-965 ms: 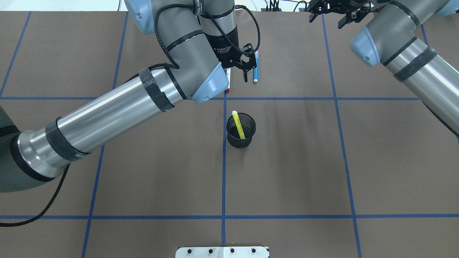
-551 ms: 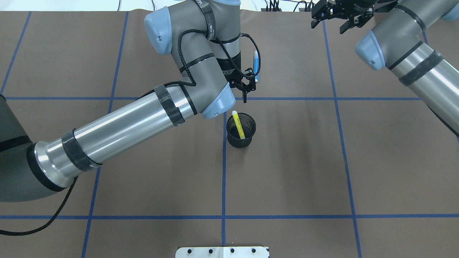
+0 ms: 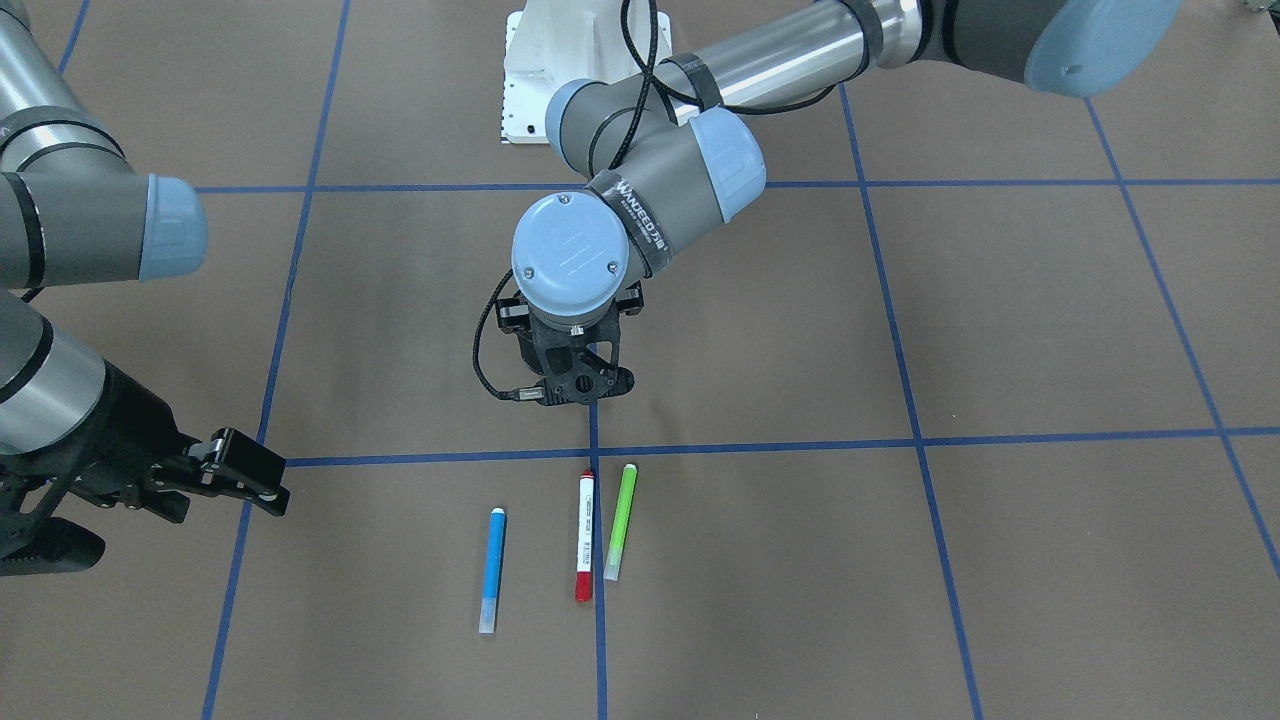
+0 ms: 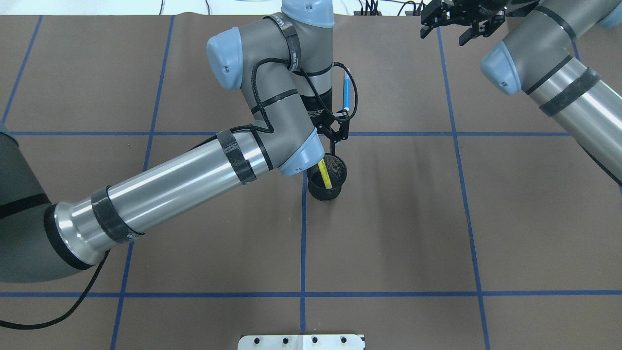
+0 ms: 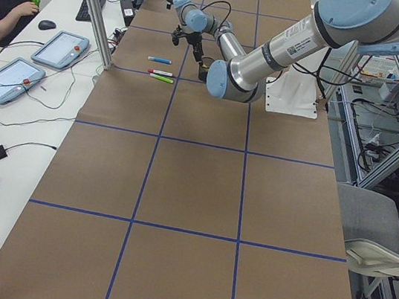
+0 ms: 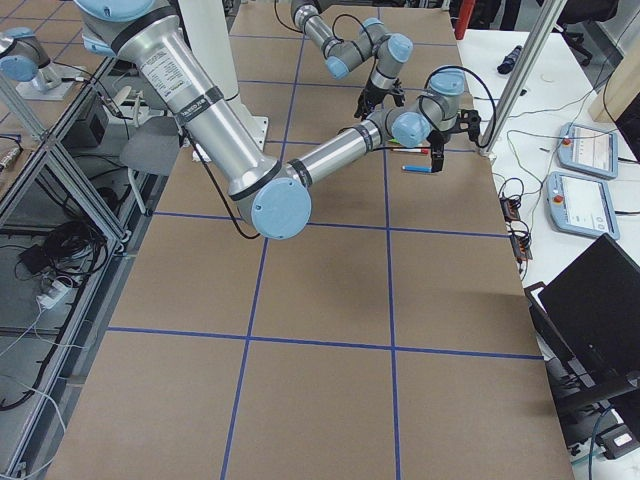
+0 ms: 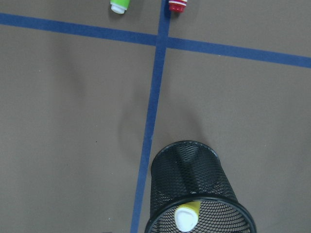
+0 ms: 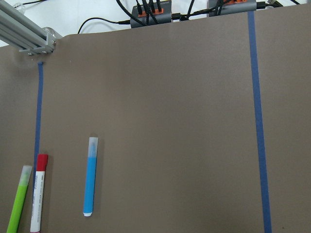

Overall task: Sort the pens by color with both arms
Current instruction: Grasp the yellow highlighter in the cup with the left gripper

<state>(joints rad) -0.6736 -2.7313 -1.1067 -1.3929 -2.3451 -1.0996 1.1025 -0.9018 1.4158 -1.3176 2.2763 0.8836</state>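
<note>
We hover our left gripper (image 4: 339,140), fingers apart and empty, by the cup (image 4: 335,193) holding the yellow pen (image 4: 324,179); our right gripper (image 4: 443,35), fingers also apart, hangs clear, likely for the blue pen (image 8: 90,177).

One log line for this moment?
left gripper: open, near cup | yellow pen: in cup | right gripper: open, empty

A black mesh cup (image 7: 194,179) stands on the brown bench (image 7: 68,121), just right of a blue tape line (image 7: 153,97). A yellow pen (image 7: 186,217) stands inside it, pale end up. Beyond the crossing tape line lie the tips of a green pen (image 7: 119,5) and a red-capped pen (image 7: 178,5).
</note>
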